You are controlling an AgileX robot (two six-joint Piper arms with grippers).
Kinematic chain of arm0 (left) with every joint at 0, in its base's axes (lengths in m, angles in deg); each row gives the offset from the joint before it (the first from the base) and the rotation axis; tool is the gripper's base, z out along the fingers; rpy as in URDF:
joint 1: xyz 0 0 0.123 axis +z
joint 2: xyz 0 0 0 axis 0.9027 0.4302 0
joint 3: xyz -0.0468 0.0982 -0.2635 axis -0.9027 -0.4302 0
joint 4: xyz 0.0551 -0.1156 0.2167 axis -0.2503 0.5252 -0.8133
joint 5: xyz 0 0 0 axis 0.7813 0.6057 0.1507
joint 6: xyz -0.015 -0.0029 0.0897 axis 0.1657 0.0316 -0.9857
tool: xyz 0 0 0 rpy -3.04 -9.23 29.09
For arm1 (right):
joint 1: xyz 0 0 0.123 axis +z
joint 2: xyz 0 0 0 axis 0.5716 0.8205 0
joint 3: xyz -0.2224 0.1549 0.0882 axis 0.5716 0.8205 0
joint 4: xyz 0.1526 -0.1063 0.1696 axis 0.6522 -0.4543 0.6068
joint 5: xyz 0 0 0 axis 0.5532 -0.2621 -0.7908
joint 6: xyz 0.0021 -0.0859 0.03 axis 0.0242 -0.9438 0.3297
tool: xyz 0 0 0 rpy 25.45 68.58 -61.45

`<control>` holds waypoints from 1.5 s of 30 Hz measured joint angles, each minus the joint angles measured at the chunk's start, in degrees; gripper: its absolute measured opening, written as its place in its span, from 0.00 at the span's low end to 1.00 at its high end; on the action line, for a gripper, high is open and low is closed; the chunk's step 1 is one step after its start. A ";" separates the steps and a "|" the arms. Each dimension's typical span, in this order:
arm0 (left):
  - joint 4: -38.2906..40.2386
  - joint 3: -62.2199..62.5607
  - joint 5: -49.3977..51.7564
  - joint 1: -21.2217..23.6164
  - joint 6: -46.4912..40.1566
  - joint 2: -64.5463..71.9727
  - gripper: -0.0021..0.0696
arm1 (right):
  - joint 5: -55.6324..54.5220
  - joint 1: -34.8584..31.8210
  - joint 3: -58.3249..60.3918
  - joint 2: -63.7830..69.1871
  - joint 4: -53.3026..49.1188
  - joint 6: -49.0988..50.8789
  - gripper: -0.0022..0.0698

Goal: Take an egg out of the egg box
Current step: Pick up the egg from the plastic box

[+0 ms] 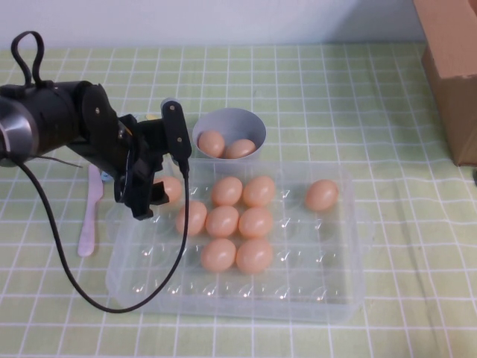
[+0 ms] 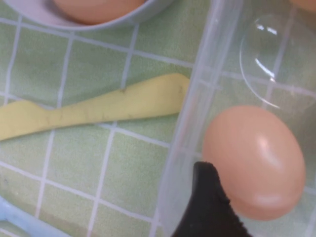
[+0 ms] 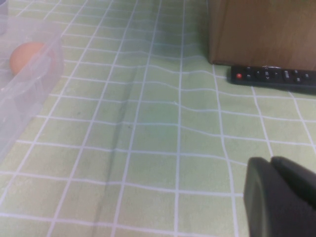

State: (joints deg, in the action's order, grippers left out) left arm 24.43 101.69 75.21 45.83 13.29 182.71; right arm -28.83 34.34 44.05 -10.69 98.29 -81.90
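The clear plastic egg box (image 1: 339,309) lies in the middle of the table and holds several peach-orange eggs. My left gripper (image 1: 159,176) hangs open over the box's far left corner, around the egg (image 1: 171,189) there. In the left wrist view one black fingertip (image 2: 205,178) sits between that egg (image 2: 254,160) and the box wall (image 2: 192,113); the other finger is out of view. My right gripper (image 3: 276,170) is shut and empty, low over the cloth to the right of the box (image 3: 29,94). It does not show in the high view.
A pale grey bowl (image 1: 250,121) with two eggs stands just behind the box. A pale plastic knife (image 1: 90,212) lies left of the box, not the yellow utensil seen in the left wrist view (image 2: 98,106). A cardboard box (image 1: 455,67) stands far right, with a black remote (image 3: 271,76) by it.
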 joint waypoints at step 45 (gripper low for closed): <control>-0.53 5.82 1.11 0.12 0.00 6.25 0.54 | 0.00 0.00 0.00 0.00 0.10 0.00 0.01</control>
State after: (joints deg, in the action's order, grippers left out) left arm 23.90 107.51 76.31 45.95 13.29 188.97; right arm -28.83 34.34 44.05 -10.69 98.39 -81.90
